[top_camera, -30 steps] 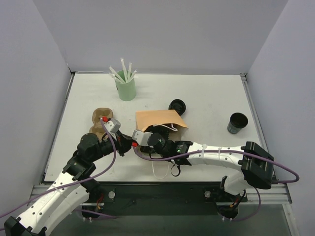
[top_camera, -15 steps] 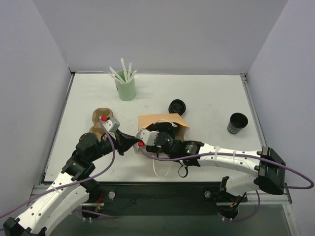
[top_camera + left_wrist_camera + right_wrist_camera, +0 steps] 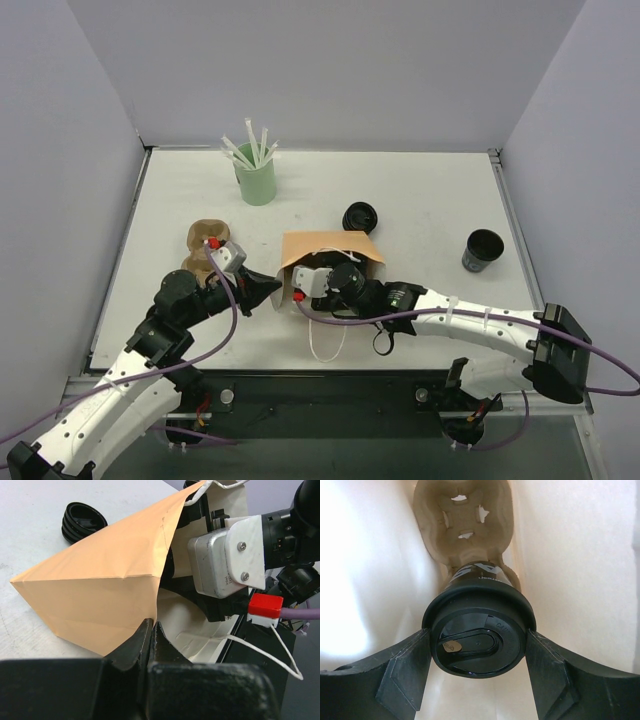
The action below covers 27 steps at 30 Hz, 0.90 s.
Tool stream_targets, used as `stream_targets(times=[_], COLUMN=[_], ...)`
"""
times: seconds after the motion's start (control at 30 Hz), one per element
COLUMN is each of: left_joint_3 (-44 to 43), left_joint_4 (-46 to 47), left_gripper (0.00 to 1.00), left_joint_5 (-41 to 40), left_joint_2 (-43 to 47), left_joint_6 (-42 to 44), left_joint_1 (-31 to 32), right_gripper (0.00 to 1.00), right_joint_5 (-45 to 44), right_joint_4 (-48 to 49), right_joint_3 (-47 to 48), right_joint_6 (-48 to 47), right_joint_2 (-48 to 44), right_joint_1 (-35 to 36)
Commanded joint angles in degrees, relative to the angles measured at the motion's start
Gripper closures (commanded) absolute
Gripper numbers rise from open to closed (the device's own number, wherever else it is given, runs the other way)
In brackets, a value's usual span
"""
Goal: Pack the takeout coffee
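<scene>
1. Takeout coffee point(image 3: 479, 635), lidded, sits inside the brown paper bag point(image 3: 95, 580), in a pulp carrier point(image 3: 465, 510).
2. My right gripper point(image 3: 479, 652) grasps its lid.
3. My left gripper point(image 3: 151, 632) is clenched on the bag's edge.

Coffee point(image 3: 479, 640): black cup, lid on, inside bag point(image 3: 360, 580), lid facing the mouth, base against carrier point(image 3: 465, 510).

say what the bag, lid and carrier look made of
Bag: tan kraft paper, matte, sharp creases, white inside.
Lid: black plastic, smooth, slight sheen, moulded sip tab.
Carrier: probably moulded paper pulp, brown, dull, rough, soft-edged cutouts.
</scene>
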<state>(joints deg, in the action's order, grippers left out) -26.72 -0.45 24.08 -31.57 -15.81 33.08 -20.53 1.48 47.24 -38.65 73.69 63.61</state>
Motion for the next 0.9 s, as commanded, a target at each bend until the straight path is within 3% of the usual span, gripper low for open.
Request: stream_targets(times=[0.0, 0.87], left_joint_3=[-1.32, -1.49], left_joint_4=[3.0, -2.1], left_gripper=[1.0, 1.0], left_joint_5=[0.71, -2.19], left_joint_2=[-0.51, 3.01], left_joint_6=[2.89, 4.74], left_joint_1=[0.32, 0.32], right_gripper=[0.53, 0.55], right_joint_5=[2.51, -0.56], right_joint_4=[-1.21, -9.03], right_joint_3=[-0.58, 6.64], right_joint_6=[-5.11, -13.64], right_joint_2=[-2.59, 2.86], right_joint_1=[-0.95, -0.42])
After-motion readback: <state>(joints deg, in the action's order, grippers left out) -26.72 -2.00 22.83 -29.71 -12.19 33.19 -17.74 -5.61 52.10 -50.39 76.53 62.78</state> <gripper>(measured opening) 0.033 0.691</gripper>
